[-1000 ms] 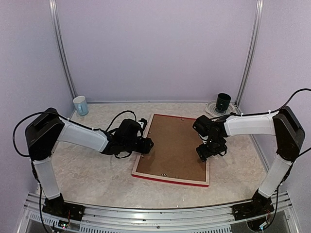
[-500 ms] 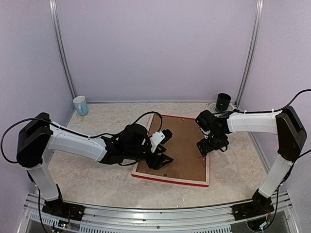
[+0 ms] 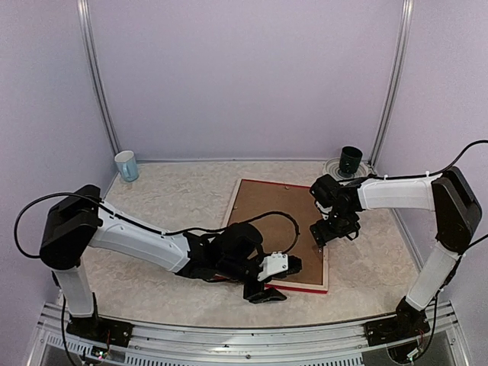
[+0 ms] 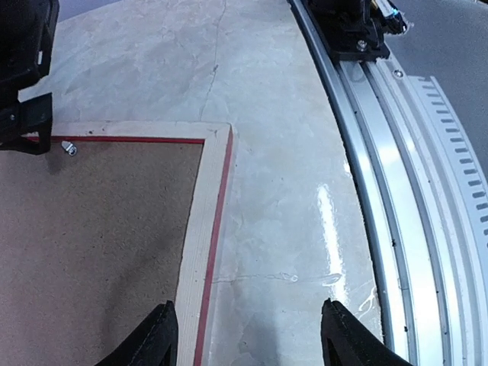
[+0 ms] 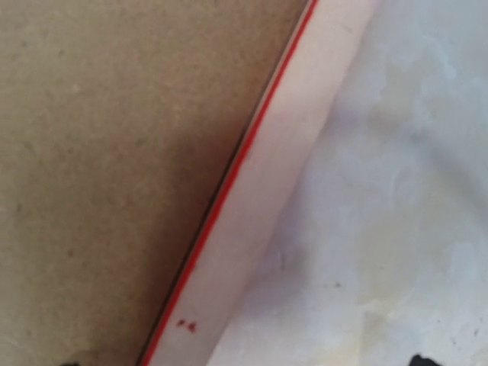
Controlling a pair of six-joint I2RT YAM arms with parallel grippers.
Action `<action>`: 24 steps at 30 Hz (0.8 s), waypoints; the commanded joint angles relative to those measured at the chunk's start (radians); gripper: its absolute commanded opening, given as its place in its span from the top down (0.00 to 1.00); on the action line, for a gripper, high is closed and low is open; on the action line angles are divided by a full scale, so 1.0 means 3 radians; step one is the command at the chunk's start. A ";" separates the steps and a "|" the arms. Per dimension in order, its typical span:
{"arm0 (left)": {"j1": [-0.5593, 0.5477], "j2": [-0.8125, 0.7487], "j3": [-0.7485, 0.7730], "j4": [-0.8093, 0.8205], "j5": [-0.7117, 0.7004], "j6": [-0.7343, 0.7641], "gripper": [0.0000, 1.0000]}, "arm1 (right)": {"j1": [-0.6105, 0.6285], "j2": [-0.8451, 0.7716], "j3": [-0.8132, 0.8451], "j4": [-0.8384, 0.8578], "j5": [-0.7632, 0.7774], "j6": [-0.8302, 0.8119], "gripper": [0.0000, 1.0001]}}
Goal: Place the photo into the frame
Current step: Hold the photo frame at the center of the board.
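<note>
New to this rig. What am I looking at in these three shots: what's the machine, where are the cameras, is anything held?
It's a robot: a left arm and a right arm bolted to the near edge of a table. The wide shot is from a fixed camera above and behind; the others are from a camera on each wrist. A red frame lies face down, brown backing board showing; no photo is visible. The left gripper is open over the frame's near edge, holding nothing. The right gripper is at its right rail; open or shut is unclear.
</note>
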 commanded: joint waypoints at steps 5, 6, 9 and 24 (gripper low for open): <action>-0.0004 0.0253 0.0080 -0.0011 -0.0395 0.0190 0.43 | -0.0027 -0.0068 -0.0024 -0.0003 -0.0025 -0.0023 0.06; -0.0004 0.0265 0.0080 0.0015 -0.0445 0.0189 0.43 | -0.0027 -0.0068 -0.0022 -0.0003 -0.0025 -0.0021 0.06; 0.0001 0.0329 0.0080 0.0067 -0.0559 0.0182 0.43 | -0.0027 -0.0068 -0.0012 -0.0003 -0.0025 -0.0027 0.06; 0.0062 0.0480 0.0150 0.0039 -0.0609 0.0082 0.60 | -0.0027 0.0065 0.0116 -0.0178 0.0049 -0.0043 0.06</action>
